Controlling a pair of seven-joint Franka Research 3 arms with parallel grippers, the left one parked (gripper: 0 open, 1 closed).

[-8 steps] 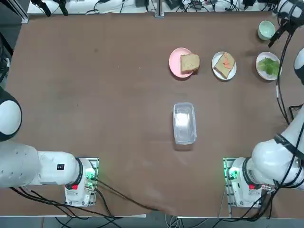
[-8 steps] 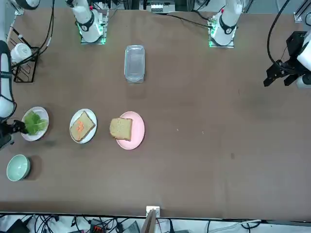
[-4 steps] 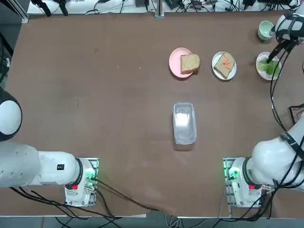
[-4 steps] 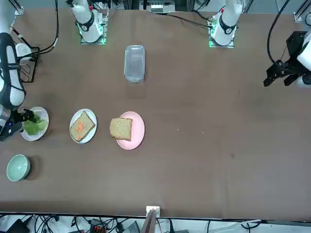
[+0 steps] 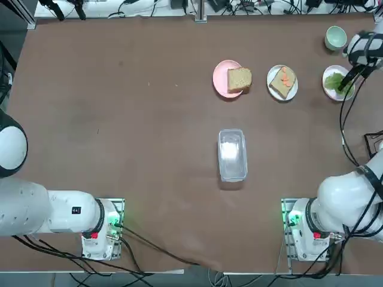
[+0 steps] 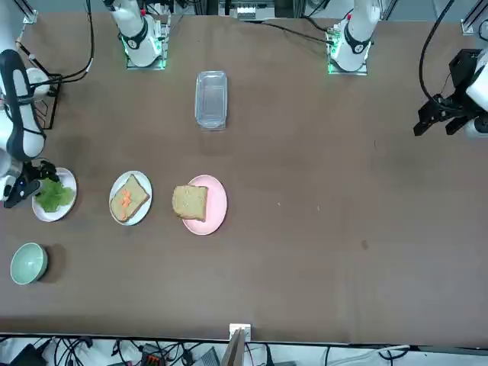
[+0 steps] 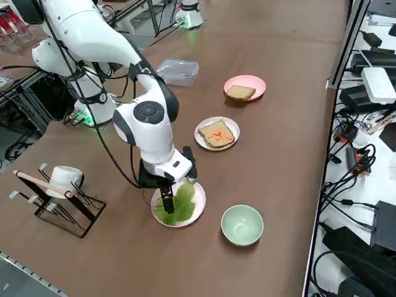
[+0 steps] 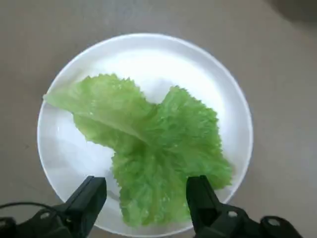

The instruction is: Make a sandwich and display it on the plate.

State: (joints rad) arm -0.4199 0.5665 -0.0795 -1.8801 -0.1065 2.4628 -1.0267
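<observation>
A green lettuce leaf point(image 8: 148, 139) lies on a white plate point(image 8: 163, 64) at the table's far right. My right gripper point(image 8: 146, 198) hangs open just above it, one finger on either side of the leaf's near edge; it also shows in the top view point(image 5: 343, 82) and the side view point(image 7: 178, 189). To the left stands a small white plate point(image 5: 291, 93) with a bread slice point(image 5: 281, 82) carrying orange bits. Further left, a second bread slice point(image 5: 239, 79) rests on a pink plate point(image 5: 220, 78).
A clear plastic container point(image 5: 232, 154) stands mid-table. A pale green bowl point(image 5: 336, 37) sits just beyond the lettuce plate. A wire rack with a white mug point(image 7: 59, 185) stands near the table's right edge, beside my arm.
My right gripper has come from beside the green bowl to above the lettuce plate, moving toward my base and lower. Nothing on the table has moved.
</observation>
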